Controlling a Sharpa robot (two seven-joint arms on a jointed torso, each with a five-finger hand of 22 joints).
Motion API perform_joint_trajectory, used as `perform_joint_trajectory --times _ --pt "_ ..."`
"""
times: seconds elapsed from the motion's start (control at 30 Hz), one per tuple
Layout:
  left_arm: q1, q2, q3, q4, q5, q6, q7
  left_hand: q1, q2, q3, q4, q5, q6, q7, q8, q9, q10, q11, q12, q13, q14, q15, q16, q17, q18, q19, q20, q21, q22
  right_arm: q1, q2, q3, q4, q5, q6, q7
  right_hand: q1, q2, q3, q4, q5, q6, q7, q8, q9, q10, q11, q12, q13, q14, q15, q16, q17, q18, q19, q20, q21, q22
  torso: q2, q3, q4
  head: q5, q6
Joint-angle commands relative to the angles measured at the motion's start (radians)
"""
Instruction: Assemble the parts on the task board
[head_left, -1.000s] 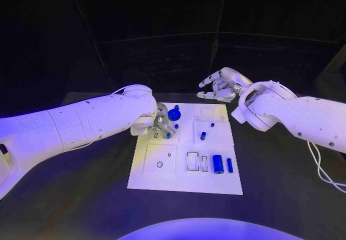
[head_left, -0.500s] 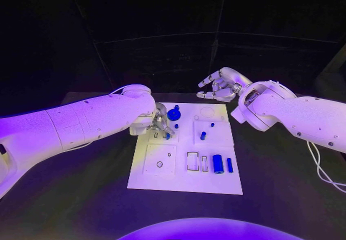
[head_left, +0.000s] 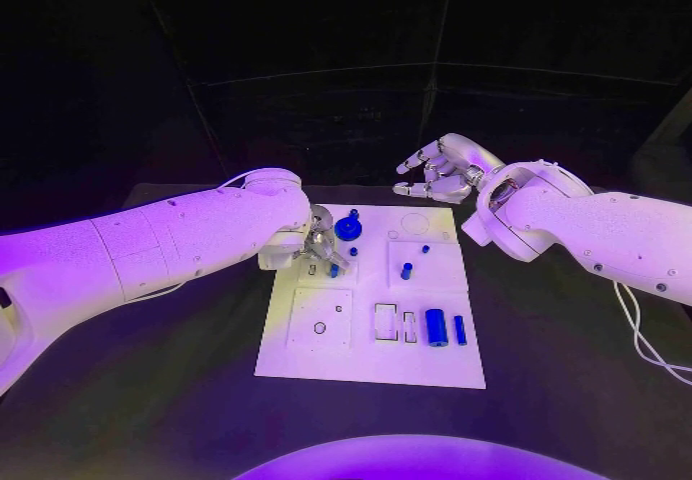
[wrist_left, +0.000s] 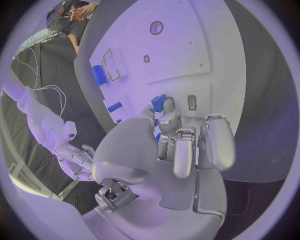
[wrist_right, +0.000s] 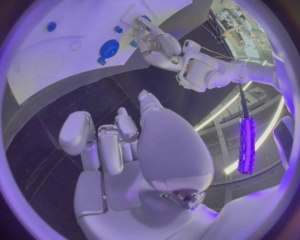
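Nearest on the task board (head_left: 361, 365) lie a blue cylinder (head_left: 436, 327) and slim blue bar (head_left: 460, 331). Farther up, my left hand (head_left: 317, 254) pinches a small blue part (wrist_left: 159, 103), half hidden by fingers. Beyond the board my right hand (head_left: 441, 170) hovers, curled, empty.

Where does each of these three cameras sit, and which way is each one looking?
Head view: from the robot's head, down at the task board; both white arms show.
Left wrist view: behind the left robot hand, facing the board, fingers at a small blue part.
Right wrist view: behind the right robot hand, raised beyond the board.
All three views share the board.
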Motion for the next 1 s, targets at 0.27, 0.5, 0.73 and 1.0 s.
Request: perform_joint_trajectory --times 0.27,0.5,0.73,1.0 --pt "0.001 -0.002 0.000 0.004 0.002 0.018 -0.003 0.056 0.020 0.056 -0.023 0.006 -0.007 -0.002 -0.020 0.002 0.000 -0.008 -0.013 -0.005 0.106 -0.006 0.003 0.263 -0.013 -0.009 -0.001 0.006 0.004 0.002 0.001 0.001 0.002 0.001 0.002 0.005 0.001 0.009 -0.008 0.000 -0.006 0.006 0.000 0.007 0.001 -0.003 -0.002 -0.004 -0.001 0.062 -0.004 -0.005 0.082 0.014 -0.004 0.000 -0.004 -0.001 0.000 0.0003 -0.0002 0.001 0.000" --pt "0.001 -0.005 0.000 0.006 0.002 0.017 0.000 0.042 0.012 0.058 -0.012 0.003 -0.005 0.002 -0.025 0.001 -0.002 -0.005 -0.017 -0.007 0.106 -0.004 0.003 0.263 -0.013 -0.009 0.000 0.005 0.004 0.002 0.001 0.001 0.002 0.001 0.002 0.005 0.001 0.009 -0.008 0.000 -0.006 0.006 0.000 0.007 0.001 -0.003 -0.002 -0.004 -0.001 0.062 -0.004 -0.005 0.082 0.014 -0.004 0.000 -0.004 -0.001 0.000 -0.0001 -0.0004 0.000 0.001" --pt "0.001 -0.009 0.000 0.007 0.002 0.015 0.002 0.019 0.000 0.056 0.007 0.002 -0.004 0.005 -0.032 0.001 -0.003 -0.002 -0.020 -0.009 0.106 -0.002 0.003 0.263 -0.013 -0.009 0.002 0.004 0.006 0.002 0.001 0.001 0.001 0.001 0.002 0.006 -0.002 0.010 -0.012 0.002 -0.007 0.007 0.000 0.008 0.001 -0.003 -0.002 -0.003 -0.001 0.062 -0.005 -0.006 0.081 0.014 -0.003 0.000 -0.004 -0.001 0.000 -0.0001 0.0003 0.000 0.001" --pt "0.000 -0.012 0.000 0.010 0.002 0.017 0.002 -0.006 -0.018 0.048 0.019 0.001 0.000 0.007 -0.037 0.003 -0.002 0.000 -0.020 -0.008 0.106 0.000 0.003 0.263 -0.013 -0.009 0.004 0.004 0.008 0.002 0.002 0.001 0.000 0.001 0.002 0.007 -0.002 0.010 -0.012 0.002 -0.007 0.007 0.000 0.008 0.001 -0.003 -0.002 -0.003 -0.001 0.062 -0.005 -0.006 0.081 0.014 -0.003 0.000 -0.004 -0.001 0.001 -0.0001 -0.0002 0.000 0.000"
